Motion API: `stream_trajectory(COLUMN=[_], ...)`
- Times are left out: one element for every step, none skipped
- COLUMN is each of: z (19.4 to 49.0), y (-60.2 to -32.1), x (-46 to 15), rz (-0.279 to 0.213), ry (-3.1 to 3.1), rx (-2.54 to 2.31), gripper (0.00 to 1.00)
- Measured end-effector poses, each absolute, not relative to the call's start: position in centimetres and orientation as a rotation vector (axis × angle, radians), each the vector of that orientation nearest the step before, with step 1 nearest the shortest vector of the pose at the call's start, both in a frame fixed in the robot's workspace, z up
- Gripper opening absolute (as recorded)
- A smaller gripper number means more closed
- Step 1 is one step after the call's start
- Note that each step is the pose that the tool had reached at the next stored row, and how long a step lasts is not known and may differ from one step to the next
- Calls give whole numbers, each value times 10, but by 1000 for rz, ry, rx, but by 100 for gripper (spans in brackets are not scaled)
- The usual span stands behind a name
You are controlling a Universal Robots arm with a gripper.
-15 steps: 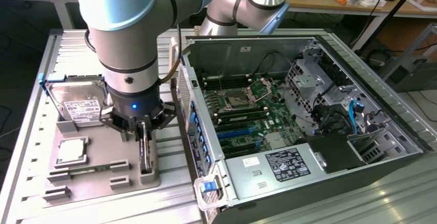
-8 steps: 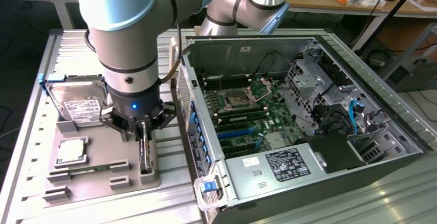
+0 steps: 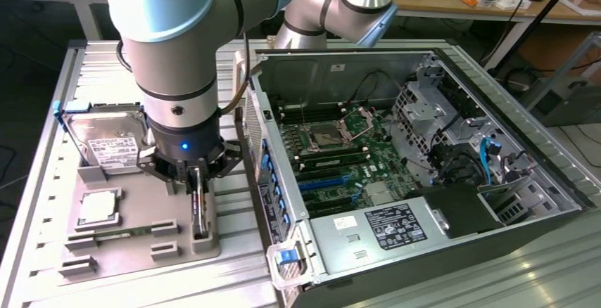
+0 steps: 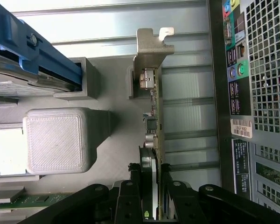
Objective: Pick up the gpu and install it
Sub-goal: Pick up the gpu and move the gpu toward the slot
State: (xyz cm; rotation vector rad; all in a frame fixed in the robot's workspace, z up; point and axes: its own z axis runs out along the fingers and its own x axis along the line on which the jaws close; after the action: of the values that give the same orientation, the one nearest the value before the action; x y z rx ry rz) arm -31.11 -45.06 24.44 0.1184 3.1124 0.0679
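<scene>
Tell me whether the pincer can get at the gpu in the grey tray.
Yes, it looks so: the pincer is closed on the gpu, which stands on edge in the grey tray, with nothing in between.

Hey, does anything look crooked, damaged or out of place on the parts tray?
Nothing stands out. The gpu stands on edge in its slot on the grey tray, with the fingers clasping it. The hard drive and the chip sit in their holders.
</scene>
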Motion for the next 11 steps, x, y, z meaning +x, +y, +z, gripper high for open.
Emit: stream_trajectory(z=[245, 245, 246, 247, 247, 248, 248, 248, 249, 250, 250], y=[-451, -451, -451, -451, -451, -451, -451, -451, -451, -451, -451], x=[-311, -311, -311, -311, -311, -311, -311, -311, -311, -311, -311], rz=[68, 68, 67, 68, 68, 68, 68, 68, 68, 68, 68], ry=[3112, 3112, 3113, 3113, 3113, 3112, 3112, 3112, 3112, 3113, 3112], rx=[118, 118, 118, 118, 118, 118, 118, 118, 118, 118, 118], gripper=[27, 27, 27, 27, 27, 27, 27, 27, 27, 27, 27])
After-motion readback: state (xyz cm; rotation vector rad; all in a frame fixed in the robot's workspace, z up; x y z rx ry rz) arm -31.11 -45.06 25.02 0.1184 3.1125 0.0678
